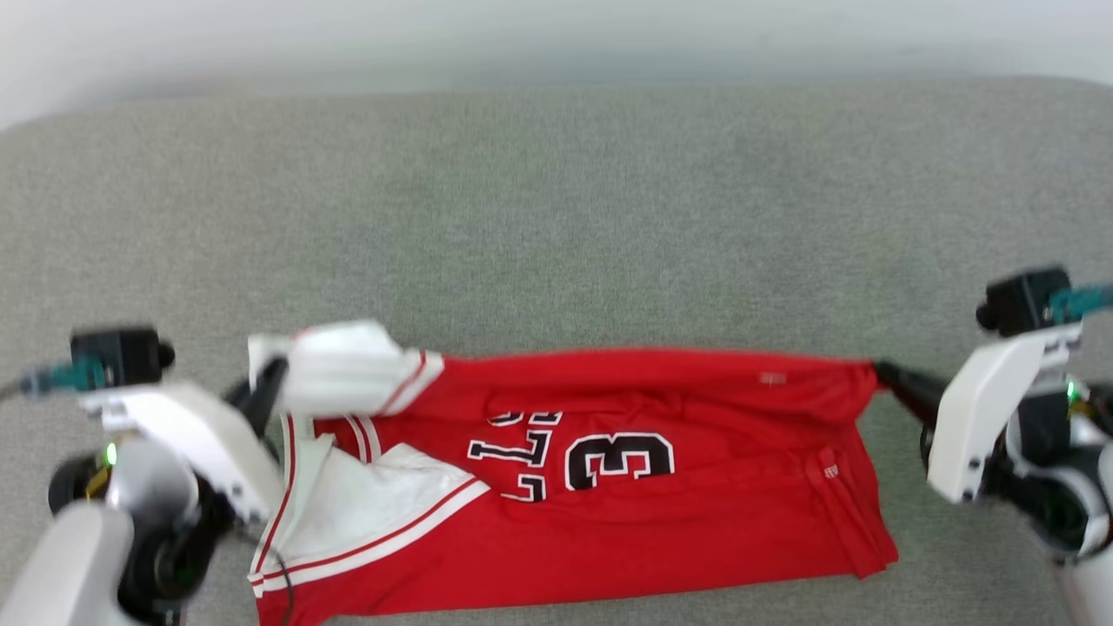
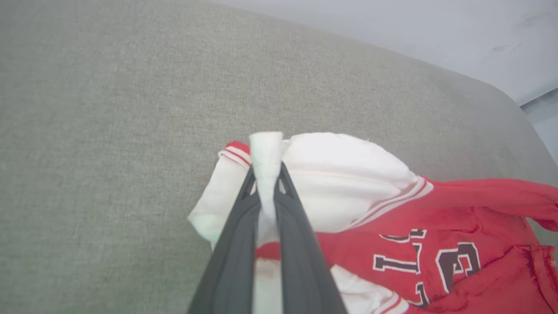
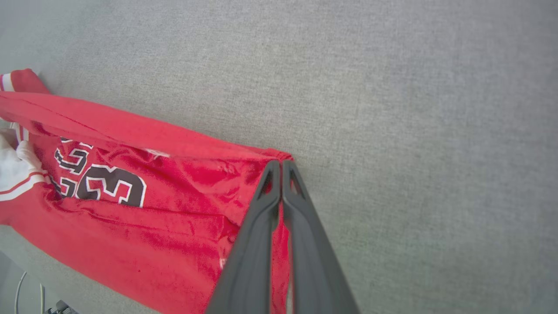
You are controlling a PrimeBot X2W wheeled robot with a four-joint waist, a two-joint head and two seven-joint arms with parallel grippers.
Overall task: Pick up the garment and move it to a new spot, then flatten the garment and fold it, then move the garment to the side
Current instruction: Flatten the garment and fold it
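The head view takes in the whole red jersey [image 1: 609, 487], lying across the near part of the grey cloth-covered bench [image 1: 556, 217], its far edge drawn in a straight line between the two tools. The left wrist view adds that the left tool [image 2: 266, 170] is clenched on a strip of white sleeve cloth that sticks up past its tips. The right wrist view shows the right tool [image 3: 281, 163] pressed together on the red hem corner.
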